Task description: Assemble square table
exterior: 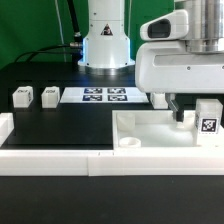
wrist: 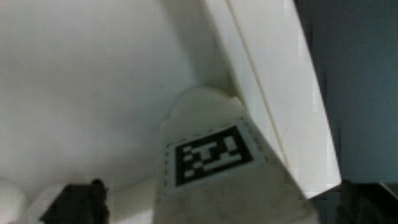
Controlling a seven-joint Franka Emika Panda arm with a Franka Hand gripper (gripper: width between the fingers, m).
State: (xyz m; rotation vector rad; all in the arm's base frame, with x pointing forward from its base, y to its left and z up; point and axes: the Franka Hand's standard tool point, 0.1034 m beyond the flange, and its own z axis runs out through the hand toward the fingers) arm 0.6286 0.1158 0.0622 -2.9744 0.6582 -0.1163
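The large white square slab (exterior: 150, 128) lies at the exterior view's right, ribs up. A tagged leg block (exterior: 207, 118) stands upright at its right corner. My gripper (exterior: 190, 114) hangs over that corner. In the wrist view the tagged leg (wrist: 217, 155) stands between the dark fingers (wrist: 80, 202), against the slab's raised rib (wrist: 267, 90). There is a gap at one finger, and the jaws stand open around the leg. Two more leg blocks (exterior: 22, 97) (exterior: 49, 96) sit at the exterior view's far left. I see a fourth leg behind my gripper.
The marker board (exterior: 105, 96) lies on the black table in front of the robot base (exterior: 104, 45). The long low white border wall (exterior: 60, 158) runs along the front edge and turns up at the left.
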